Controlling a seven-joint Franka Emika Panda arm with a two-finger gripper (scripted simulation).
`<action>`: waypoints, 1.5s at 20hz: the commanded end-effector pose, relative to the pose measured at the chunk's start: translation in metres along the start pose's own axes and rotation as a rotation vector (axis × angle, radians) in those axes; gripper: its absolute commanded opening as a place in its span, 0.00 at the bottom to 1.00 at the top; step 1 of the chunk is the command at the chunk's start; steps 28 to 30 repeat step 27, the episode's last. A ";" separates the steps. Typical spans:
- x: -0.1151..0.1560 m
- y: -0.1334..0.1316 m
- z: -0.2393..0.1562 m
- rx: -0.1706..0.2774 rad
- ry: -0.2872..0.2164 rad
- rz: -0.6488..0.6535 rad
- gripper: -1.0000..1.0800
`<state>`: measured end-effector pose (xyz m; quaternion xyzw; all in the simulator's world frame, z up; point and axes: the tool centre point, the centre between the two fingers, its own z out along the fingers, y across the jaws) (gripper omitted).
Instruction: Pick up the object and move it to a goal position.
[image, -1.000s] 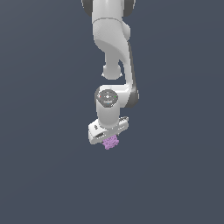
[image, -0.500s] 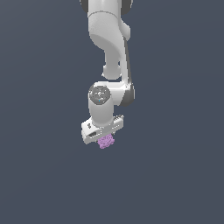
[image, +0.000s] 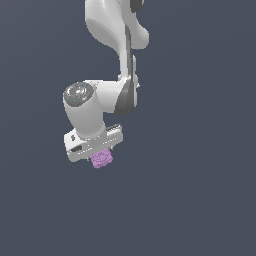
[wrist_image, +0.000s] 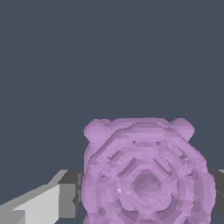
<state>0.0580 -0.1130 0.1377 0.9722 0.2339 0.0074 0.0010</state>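
Arm: the white robot arm (image: 107, 35) comes down from the top middle of the exterior view and bends toward that view's left.
Gripper: the white gripper (image: 100, 156) sits a little left of the middle of the exterior view, tilted, with its wide bar slanting up toward the right.
Grip: the fingers are pulled in tight on the purple lump, one on each side of it; in the wrist view a grey finger (wrist_image: 70, 194) touches the lump's side.
Purple lump: the small light-purple lump (image: 101, 159) pokes out just under the gripper bar. Up close (wrist_image: 144, 175) it is bumpy with swirly rings.
Around it: only plain dark grey-blue shows beyond the lump and the robot.
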 end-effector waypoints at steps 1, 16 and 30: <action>-0.005 0.021 -0.018 0.001 -0.002 0.000 0.00; -0.023 0.113 -0.092 0.005 -0.012 0.002 0.00; -0.025 0.127 -0.103 0.005 -0.014 0.002 0.00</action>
